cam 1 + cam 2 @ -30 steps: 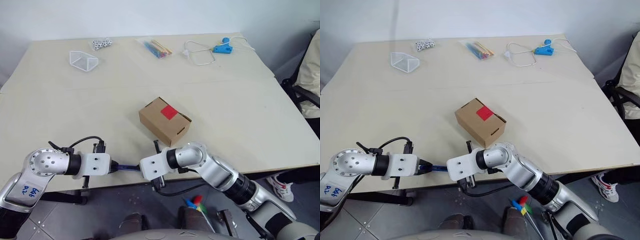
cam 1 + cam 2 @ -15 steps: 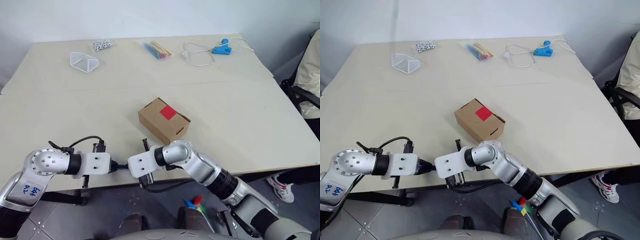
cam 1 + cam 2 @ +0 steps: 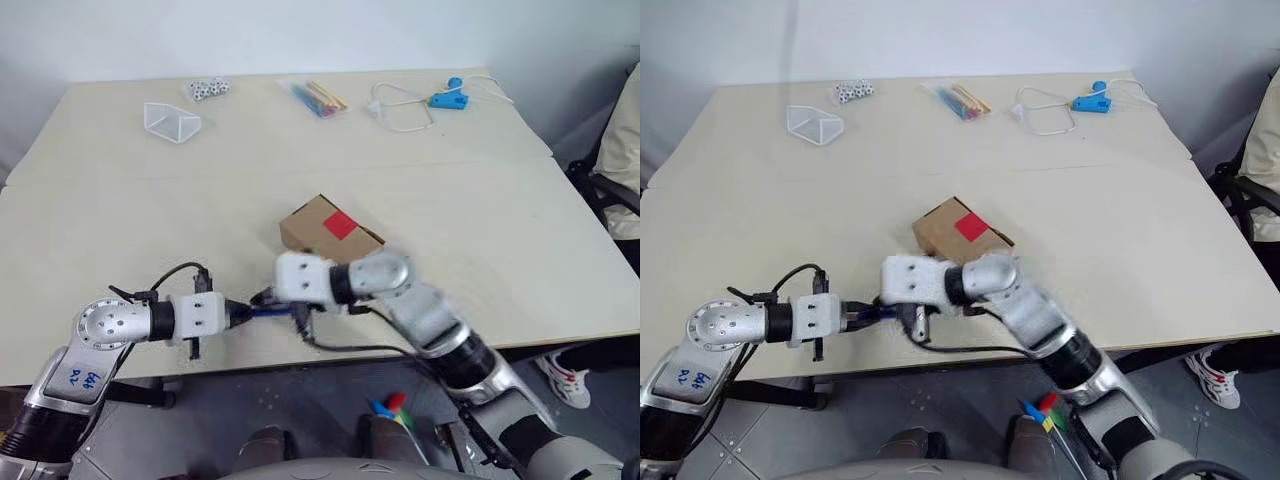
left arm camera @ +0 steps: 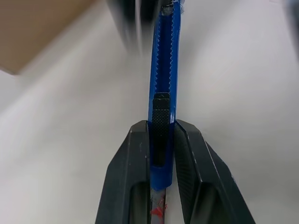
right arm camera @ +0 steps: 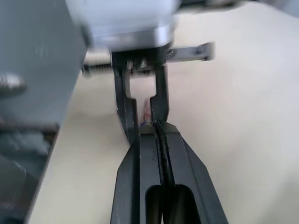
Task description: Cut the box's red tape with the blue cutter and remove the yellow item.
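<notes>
Your left gripper [image 4: 161, 140] is clamped on the blue cutter [image 4: 163, 84], its two black fingers pressed against the handle's sides at the tail end, right at the black slider. The cutter points away from that gripper toward your right gripper [image 3: 268, 297], low over the table [image 3: 500, 220] close to its near edge.

Your right gripper has its fingers [image 5: 152, 154] pressed flat together with nothing visible between them. In the right wrist view its tips sit right at the tips of the left gripper; whether they touch the cutter you cannot tell.

The box [image 3: 310, 222] sits near the middle of the table, a little toward the near edge, flaps closed, with the red tape [image 3: 341, 224] still whole on its top. The right wrist housing covers the box's near side.

Along the far edge you have a clear plastic container [image 3: 171, 121], a cluster of small white pieces [image 3: 207, 88], a clear bag of coloured sticks [image 3: 318, 97] and a light-blue tool with a white cord [image 3: 447, 98].
</notes>
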Motion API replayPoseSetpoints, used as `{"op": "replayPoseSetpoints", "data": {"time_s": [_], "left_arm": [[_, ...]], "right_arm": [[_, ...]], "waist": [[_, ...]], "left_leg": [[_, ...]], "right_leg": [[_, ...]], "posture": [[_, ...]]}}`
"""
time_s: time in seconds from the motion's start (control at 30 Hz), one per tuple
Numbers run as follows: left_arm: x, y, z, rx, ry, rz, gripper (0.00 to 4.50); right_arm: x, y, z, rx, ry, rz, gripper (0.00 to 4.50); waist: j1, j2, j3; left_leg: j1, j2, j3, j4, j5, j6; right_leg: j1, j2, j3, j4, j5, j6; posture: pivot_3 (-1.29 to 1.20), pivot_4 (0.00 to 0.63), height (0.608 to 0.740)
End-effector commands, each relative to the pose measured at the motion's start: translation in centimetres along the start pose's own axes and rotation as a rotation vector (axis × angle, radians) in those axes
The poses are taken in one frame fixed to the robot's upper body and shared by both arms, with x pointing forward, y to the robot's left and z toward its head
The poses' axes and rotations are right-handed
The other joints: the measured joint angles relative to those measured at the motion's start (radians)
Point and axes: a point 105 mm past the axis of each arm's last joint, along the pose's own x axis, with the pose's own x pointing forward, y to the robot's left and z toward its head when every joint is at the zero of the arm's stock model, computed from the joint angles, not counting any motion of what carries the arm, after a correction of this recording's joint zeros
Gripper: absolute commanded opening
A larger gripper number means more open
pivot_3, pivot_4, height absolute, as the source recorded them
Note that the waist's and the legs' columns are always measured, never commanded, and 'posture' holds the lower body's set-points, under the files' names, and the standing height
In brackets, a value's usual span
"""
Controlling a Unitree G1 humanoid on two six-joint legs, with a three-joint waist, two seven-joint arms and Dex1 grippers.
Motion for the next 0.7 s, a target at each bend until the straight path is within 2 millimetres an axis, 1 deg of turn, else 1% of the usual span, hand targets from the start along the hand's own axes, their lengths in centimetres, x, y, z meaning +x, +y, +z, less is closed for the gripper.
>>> {"op": "replayPoseSetpoints", "data": {"time_s": [0.03,0.07,0.1,0.13,0.17,0.2,0.23,0.37,0.43,0.5,0.57,0.7], "left_arm": [[-1.8,3.3,0.9,0.061,-0.078,0.182,0.39],[-2.3,3.9,1.0,0.07,-0.096,0.216,0.39],[-2.6,4.2,1.0,0.076,-0.107,0.237,0.39],[-2.9,4.6,1.0,0.095,-0.114,0.26,0.39],[-3.2,5.0,1.0,0.119,-0.112,0.278,0.39],[-3.6,5.9,0.9,0.146,-0.104,0.326,0.39],[-3.9,6.8,0.9,0.169,-0.099,0.376,0.39],[-4.1,9.0,1.4,0.255,-0.124,0.496,0.39],[-4.0,9.8,1.9,0.288,-0.147,0.54,0.39],[-3.5,10.7,3.0,0.334,-0.19,0.586,0.39],[-3.0,11.4,3.8,0.373,-0.219,0.618,0.39],[-2.3,13.0,5.1,0.433,-0.261,0.682,0.39]], "right_arm": [[-4.3,-2.1,2.4,0.122,-0.062,-0.084,0.63],[-5.4,-2.7,3.0,0.14,-0.066,-0.101,0.95],[-6.0,-2.9,3.4,0.15,-0.068,-0.107,1.24],[-6.8,-3.7,4.0,0.185,-0.076,-0.137,1.64],[-7.3,-4.5,4.5,0.219,-0.081,-0.168,1.88],[-7.9,-5.5,5.0,0.254,-0.085,-0.204,2.27],[-8.4,-6.3,5.3,0.283,-0.082,-0.235,2.55],[-9.4,-8.4,6.4,0.38,-0.085,-0.298,3.92],[-9.8,-9.4,6.8,0.422,-0.095,-0.335,4.47],[-10.0,-11.5,6.6,0.532,-0.076,-0.417,4.47],[-9.9,-12.8,6.4,0.639,-0.047,-0.459,4.47],[-8.6,-13.2,7.6,0.729,-0.079,-0.382,4.47]], "waist": [[-0.001,0.0,0.0],[-0.002,0.0,0.0],[-0.002,0.0,0.0],[-0.005,0.0,0.0],[-0.009,0.0,0.0],[-0.011,0.0,0.001],[-0.011,0.0,0.001],[-0.006,0.0,0.0],[-0.005,0.0,0.0],[-0.004,0.0,0.001],[-0.005,0.0,0.001],[-0.007,0.0,0.0]], "left_leg": [[0.0,0.0,0.0,0.0,0.0,0.0],[-0.001,0.0,0.0,0.0,0.0,0.0],[-0.001,0.0,0.0,0.0,0.0,0.0],[-0.002,0.0,0.0,0.0,0.0,0.0],[-0.001,0.0,0.001,0.0,0.0,0.0],[-0.001,0.0,0.002,-0.001,0.0,0.0],[-0.001,0.0,0.002,-0.001,0.0,-0.001],[-0.002,-0.001,0.002,-0.001,-0.001,0.0],[-0.002,-0.001,0.002,-0.001,-0.001,0.0],[-0.003,-0.002,0.002,-0.001,-0.001,0.0],[-0.004,-0.003,0.002,-0.001,-0.001,0.0],[-0.006,-0.003,0.002,-0.001,-0.001,0.0]], "right_leg": [[0.0,0.0,0.0,0.0,0.0,0.0],[-0.001,0.0,0.0,0.0,0.0,0.0],[-0.001,0.0,0.0,0.0,0.0,0.0],[-0.002,0.0,0.0,0.0,0.0,0.0],[-0.002,0.0,0.0,0.0,0.0,0.0],[-0.003,0.0,0.0,0.0,0.0,0.0],[-0.003,0.0,0.0,0.0,0.0,0.0],[-0.004,0.0,-0.001,0.0,0.0,0.0],[-0.004,0.0,-0.001,0.0,0.0,0.0],[-0.004,0.0,-0.001,-0.001,0.0,0.0],[-0.004,0.0,-0.002,0.0,0.0,0.0],[-0.005,0.0,-0.005,0.0,0.0,0.0]], "posture": [[0.0,0.15,0.74],[0.0,0.15,0.74],[0.0,0.15,0.74],[0.0,0.15,0.74],[0.0,0.15,0.74],[0.0,0.15,0.74],[0.0,0.15,0.74],[0.0,0.15,0.74],[0.0,0.15,0.74],[0.0,0.15,0.74],[0.0,0.15,0.74],[0.0,0.15,0.74]]}}
